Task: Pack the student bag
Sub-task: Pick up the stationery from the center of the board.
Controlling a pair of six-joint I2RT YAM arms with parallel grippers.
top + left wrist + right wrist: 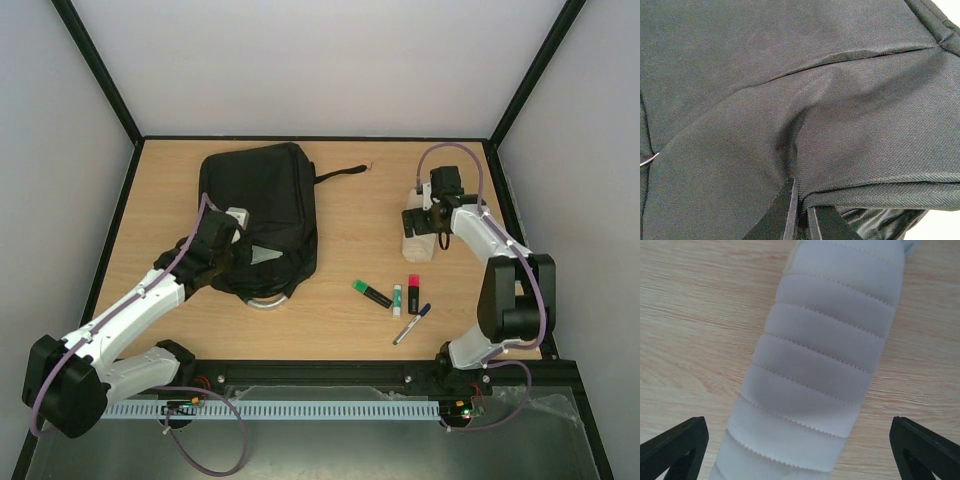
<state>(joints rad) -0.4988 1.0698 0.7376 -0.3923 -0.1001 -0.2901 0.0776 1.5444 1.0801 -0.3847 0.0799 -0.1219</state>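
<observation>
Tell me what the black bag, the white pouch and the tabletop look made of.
The student bag: matte woven fabric, likely synthetic; a fine diagonal weave shows. The white pouch: soft padded cloth with stitched quilted bands. The table: light wood look with grain lines, possibly laminate.

— Can you read anything from where you stand?
— Not a word. The student bag (262,205) is plain black cloth, even close up.
— What about the pens lying to the right of the bag?
— The green marker (372,293) and the red marker (413,293) may carry print, but it's too small to make out.
— And the white quilted pouch (825,365), further right of the bag?
— Just rows of stitching.
</observation>
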